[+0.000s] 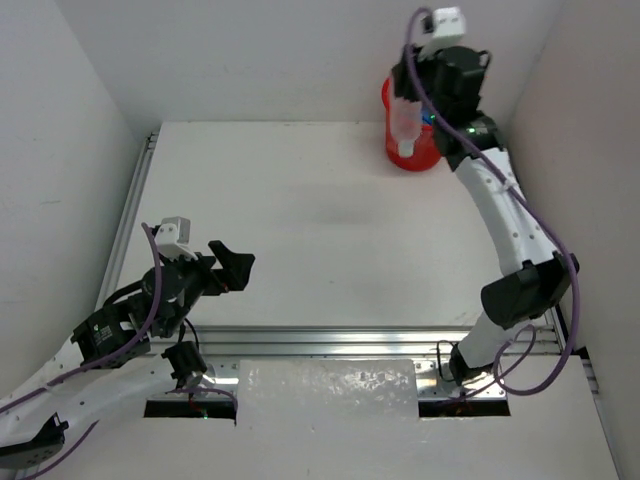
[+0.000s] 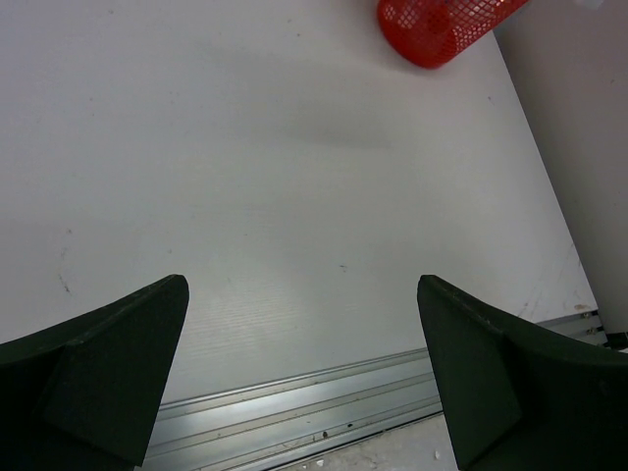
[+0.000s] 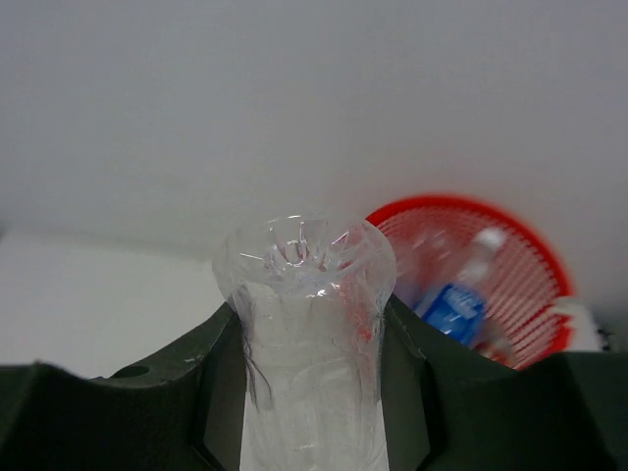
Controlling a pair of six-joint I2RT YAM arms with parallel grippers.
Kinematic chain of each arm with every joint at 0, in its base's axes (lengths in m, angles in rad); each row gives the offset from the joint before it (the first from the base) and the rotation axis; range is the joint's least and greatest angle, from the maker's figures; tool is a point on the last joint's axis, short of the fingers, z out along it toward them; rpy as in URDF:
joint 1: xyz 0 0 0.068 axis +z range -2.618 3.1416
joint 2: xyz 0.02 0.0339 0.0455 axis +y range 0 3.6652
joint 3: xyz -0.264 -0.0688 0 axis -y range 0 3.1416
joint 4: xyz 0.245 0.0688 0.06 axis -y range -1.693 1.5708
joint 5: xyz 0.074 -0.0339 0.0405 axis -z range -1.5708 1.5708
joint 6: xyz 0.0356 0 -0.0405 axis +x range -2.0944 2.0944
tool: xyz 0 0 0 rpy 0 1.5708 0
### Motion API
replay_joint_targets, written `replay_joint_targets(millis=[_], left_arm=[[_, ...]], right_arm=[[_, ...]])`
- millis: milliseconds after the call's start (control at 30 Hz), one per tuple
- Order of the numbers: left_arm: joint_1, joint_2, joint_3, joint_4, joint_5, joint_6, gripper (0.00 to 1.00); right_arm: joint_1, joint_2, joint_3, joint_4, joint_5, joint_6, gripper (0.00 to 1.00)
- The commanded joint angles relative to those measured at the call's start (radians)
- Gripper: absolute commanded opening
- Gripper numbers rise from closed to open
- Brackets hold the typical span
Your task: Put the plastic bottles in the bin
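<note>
We see a clear unlabelled bottle (image 3: pixel 306 324) clamped between the right jaws, its moulded base toward the wrist camera, held up by the rim of the red mesh bin (image 3: pixel 535 255) in the surface's far right corner. Only the right wrist view looks into the bin, where a blue-labelled bottle (image 3: pixel 453 306) lies; from above, the arm hides it. The left jaws gape wide over the white surface (image 1: pixel 300 220), near its metal rail (image 2: pixel 294 402). White walls (image 1: pixel 250 50) enclose everything.

Clear bottle (image 3: pixel 306 294) clamped in right gripper (image 3: pixel 310 392), base outermost; red bin (image 3: pixel 446 202) just beyond, blue-labelled bottle (image 3: pixel 453 306) inside.
</note>
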Motion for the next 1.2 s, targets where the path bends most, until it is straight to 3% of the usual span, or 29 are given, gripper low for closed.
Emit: replay_joint_targets(millis=[0, 133, 367, 533, 733, 833, 1000, 1033, 1100, 1167], left_arm=[[0.011, -0.005, -0.003, 0.039, 0.004, 0.015, 1.00], [0.012, -0.008, -0.006, 0.042, 0.005, 0.014, 1.00], [0.018, 0.041, -0.005, 0.057, 0.040, 0.040, 1.00], [0.021, 0.026, -0.010, 0.060, 0.036, 0.040, 1.00], [0.032, 0.052, -0.008, 0.065, 0.050, 0.051, 1.00], [0.034, 0.059, -0.008, 0.063, 0.051, 0.051, 1.00], [0.034, 0.044, -0.010, 0.066, 0.048, 0.049, 1.00], [0.034, 0.043, -0.011, 0.065, 0.048, 0.049, 1.00], [0.034, 0.044, -0.010, 0.066, 0.048, 0.049, 1.00], [0.035, 0.052, -0.011, 0.065, 0.046, 0.049, 1.00]], right_arm=[[-0.160, 0.053, -0.018, 0.239, 0.135, 0.180, 0.00], [-0.214, 0.157, 0.043, 0.389, 0.245, 0.161, 0.00], [-0.222, 0.438, 0.420, 0.465, 0.420, 0.049, 0.00], [-0.223, 0.504, 0.393, 0.604, 0.423, -0.075, 0.00], [-0.225, 0.572, 0.436, 0.544, 0.393, -0.074, 0.00], [-0.228, 0.581, 0.421, 0.521, 0.394, -0.063, 0.09], [-0.228, 0.621, 0.445, 0.512, 0.423, -0.169, 0.01], [-0.229, 0.627, 0.453, 0.509, 0.428, -0.183, 0.04], [-0.231, 0.636, 0.444, 0.503, 0.428, -0.206, 0.25], [-0.231, 0.639, 0.440, 0.490, 0.434, -0.209, 0.54]])
